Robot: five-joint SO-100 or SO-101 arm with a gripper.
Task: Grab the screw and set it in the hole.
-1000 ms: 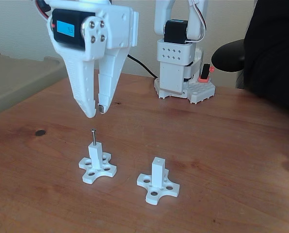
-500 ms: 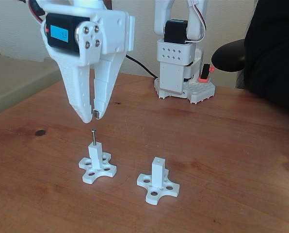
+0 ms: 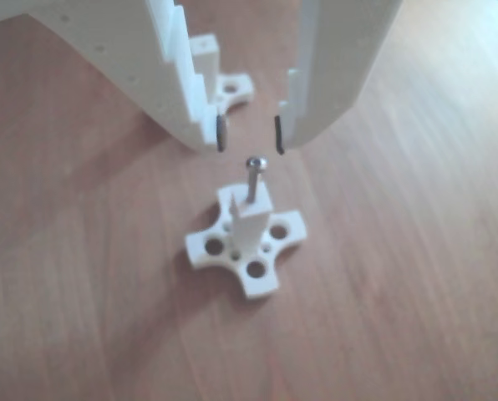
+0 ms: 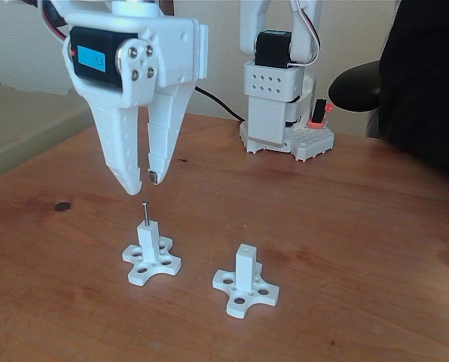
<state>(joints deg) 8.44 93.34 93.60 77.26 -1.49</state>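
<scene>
My gripper [image 4: 143, 181] hangs over the bench [image 4: 345, 211], fingers spread apart and pinching nothing. In the other view my gripper [image 3: 250, 136] shows dark pads [image 3: 222, 134] at its tips. Just below my fingertips, not touching them, the screw [image 4: 145, 212] stands upright with its shank set in the end of a white post [image 4: 149, 243] on a cross-shaped base. In the other view the screw [image 3: 254, 178] has its shiny head lying just under the gap between my fingertips. The hole [image 4: 245, 247] in the second post [image 4: 245, 269] sits to the right of my gripper in the fixed view, lower down, open on its end face. A dark spot [image 4: 62, 205] marks the bench to my left in that view.
</scene>
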